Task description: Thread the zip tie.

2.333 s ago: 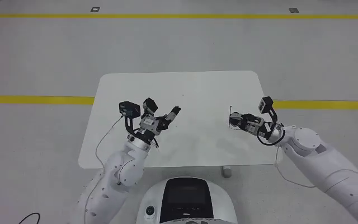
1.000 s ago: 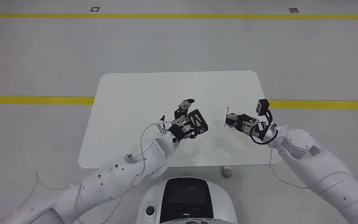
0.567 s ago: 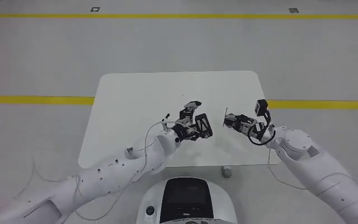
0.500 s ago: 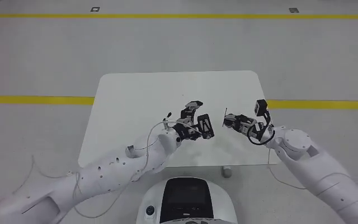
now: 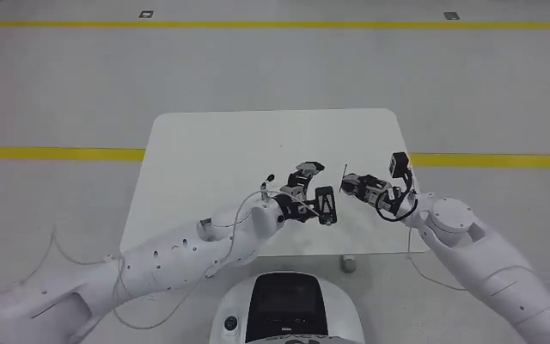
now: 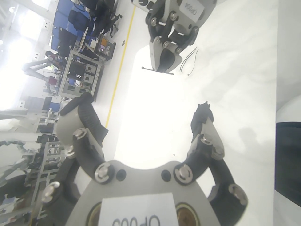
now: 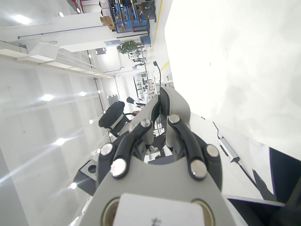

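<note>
A thin black zip tie [image 7: 159, 76] sticks out from between the fingers of my right gripper [image 7: 161, 99], which is shut on it. In the top view the right gripper [image 5: 349, 185] is over the table's right part, and the zip tie [image 5: 345, 174] rises from it as a fine line. My left gripper [image 5: 316, 185] is just to its left, facing it. The left wrist view has my left gripper [image 6: 143, 111] open with nothing between its fingers, a short gap from the right gripper [image 6: 164, 68] and the zip tie [image 6: 147, 68] held crosswise.
Beyond the right gripper, a few loose zip ties [image 6: 190, 61] lie on the white table [image 5: 215, 155]. The near table edge runs just below both grippers. Grey floor with yellow lines surrounds the table.
My left arm has swung from the table's left part to the right, ending close to the right gripper. The right gripper has shifted slightly left, still holding the zip tie.
</note>
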